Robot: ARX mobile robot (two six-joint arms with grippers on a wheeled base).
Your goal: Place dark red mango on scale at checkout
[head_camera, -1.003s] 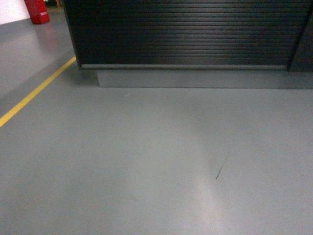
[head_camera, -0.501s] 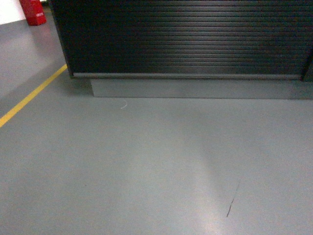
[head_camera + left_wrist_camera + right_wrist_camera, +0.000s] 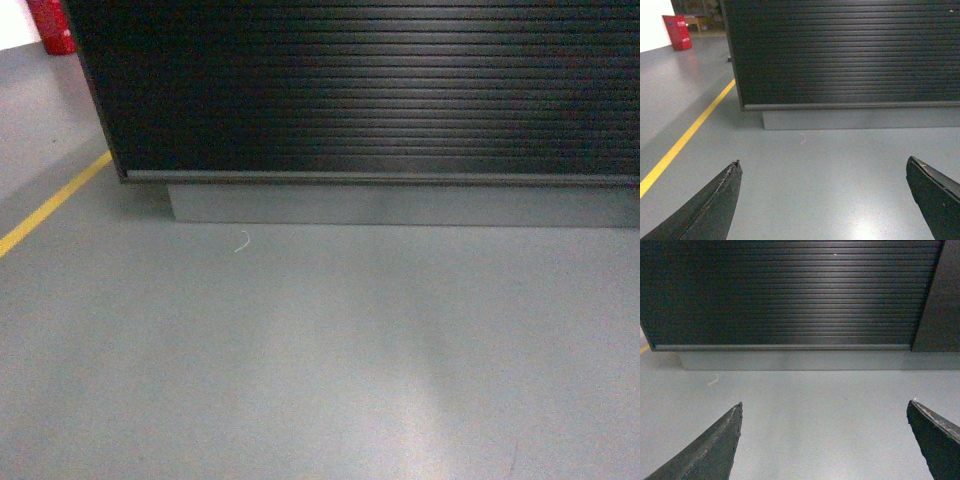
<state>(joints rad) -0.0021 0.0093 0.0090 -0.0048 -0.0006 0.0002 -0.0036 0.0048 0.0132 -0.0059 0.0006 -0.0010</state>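
The checkout (image 3: 370, 90) fills the top of the head view: a black counter with a ribbed front panel on a grey base (image 3: 400, 205). It also stands ahead in the left wrist view (image 3: 850, 50) and the right wrist view (image 3: 790, 290). The dark red mango and the scale are out of view. My left gripper (image 3: 823, 162) is open over bare floor, nothing between its fingers. My right gripper (image 3: 825, 402) is open too, with only floor between its fingers. Neither gripper shows in the head view.
Grey floor (image 3: 320, 350) lies between me and the counter. A yellow floor line (image 3: 50, 205) runs at the left, past a red object (image 3: 50, 25) at the far left. A darker panel (image 3: 945, 295) adjoins the counter's right end.
The counter has grown larger and dropped lower in the head view, so I have come closer. The yellow line and red object have slid left; the floor scratch has almost left the frame.
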